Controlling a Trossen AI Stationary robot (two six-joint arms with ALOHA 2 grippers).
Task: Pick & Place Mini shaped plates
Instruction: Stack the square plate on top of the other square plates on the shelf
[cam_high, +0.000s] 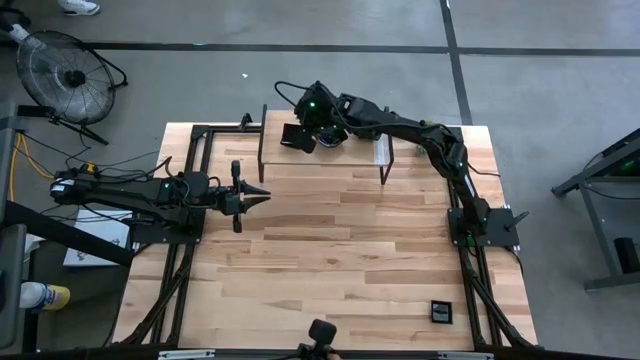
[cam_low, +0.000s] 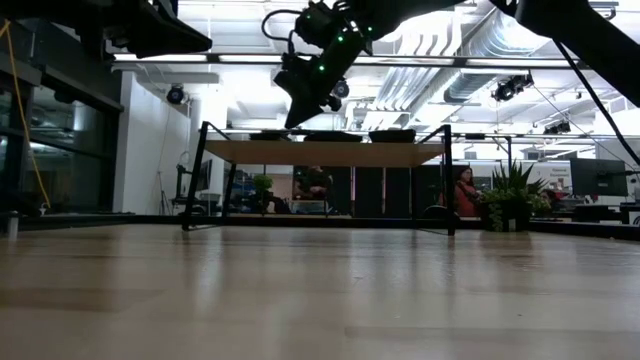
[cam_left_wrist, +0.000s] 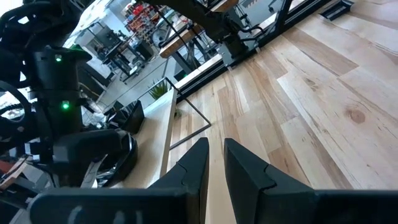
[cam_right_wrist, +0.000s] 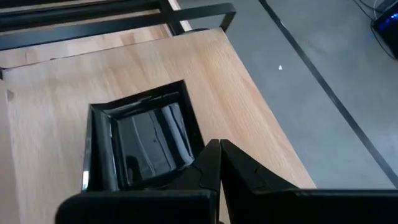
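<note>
Overhead arrangement of a light wooden plank surface (cam_high: 330, 240) with two dark arms. The right gripper (cam_high: 300, 138) reaches across to a raised wooden shelf on a black metal frame (cam_high: 325, 150) at the far edge of the surface; the left gripper (cam_high: 262, 197) is held high over the surface's left side, pointing toward the centre.

Right gripper: the right wrist view shows its jaws drawn fully together, the fingertips (cam_right_wrist: 211, 163) meeting over the near rim of a glossy black square mini plate (cam_right_wrist: 146, 143). Whether the rim is pinched between them cannot be told. This plate sits on the pale shelf top, near the shelf's corner, with grey floor beyond the edge.

In the low view the right gripper (cam_low: 300, 100) hangs just above the shelf (cam_low: 325, 153), on whose top several more dark, low plates (cam_low: 392, 135) show in a row.

Left gripper: the left wrist view shows its jaws standing narrowly apart with only a slim gap between the fingers (cam_left_wrist: 198, 167), and nothing between them. Beyond them lies bare wood, and farther off the shelf with stacked glossy black plates (cam_left_wrist: 121, 155) beside the other arm.

One further small black square plate (cam_high: 441, 312) lies alone on the surface near its front right corner, well apart from both grippers.

A black floor fan (cam_high: 65, 75) stands on the grey floor beyond the surface's far left corner.
</note>
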